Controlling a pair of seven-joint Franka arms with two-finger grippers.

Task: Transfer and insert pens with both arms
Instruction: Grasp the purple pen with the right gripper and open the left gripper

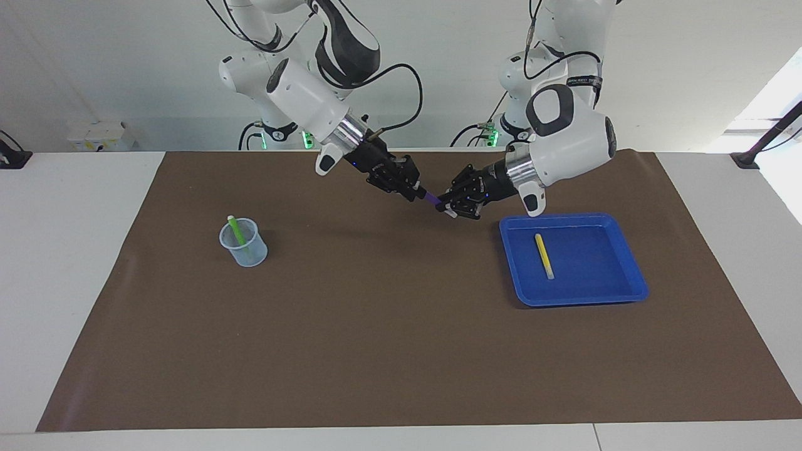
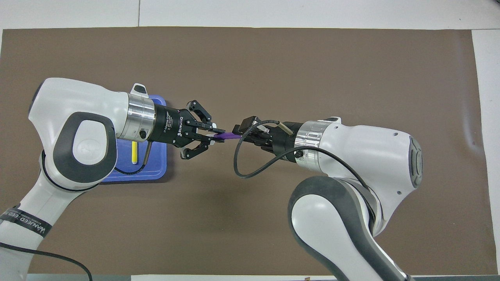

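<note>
Facing view: both arms meet in mid-air over the brown mat point(image 1: 401, 326), above its middle from front to back and about midway along the table. The left gripper point(image 1: 446, 207) has its fingertips clamped together on one end of the purple pen point(image 1: 431, 198), whose pale cap end pokes out just below those fingertips. The right gripper point(image 1: 418, 189) sits at the pen's other end; the purple shaft spans the short gap between the two. Whether the right gripper's fingers are actually pinching the pen I cannot tell from here (its tips merge with the dark pen end). The blue tray point(image 1: 626, 294) lies toward the left arm's end of the table, with the yellow pen point(image 1: 544, 255) flat inside it, pale cap end pointing away from the robots. The clear cup point(image 1: 243, 243) stands toward the right arm's end, well apart from the tray, with the green pen point(image 1: 237, 234) leaning inside, top sticking above the rim. Overhead view: the left gripper point(image 2: 215, 136) comes in from over the blue tray point(image 2: 156, 173), outer links splayed, tips together on the purple pen point(image 2: 226, 135). The right gripper point(image 2: 243, 134) faces it head-on, its fingers largely hidden under a black cable loop. The yellow pen point(image 2: 134, 153) shows beside the left wrist; the cup is covered by the right arm.
</note>
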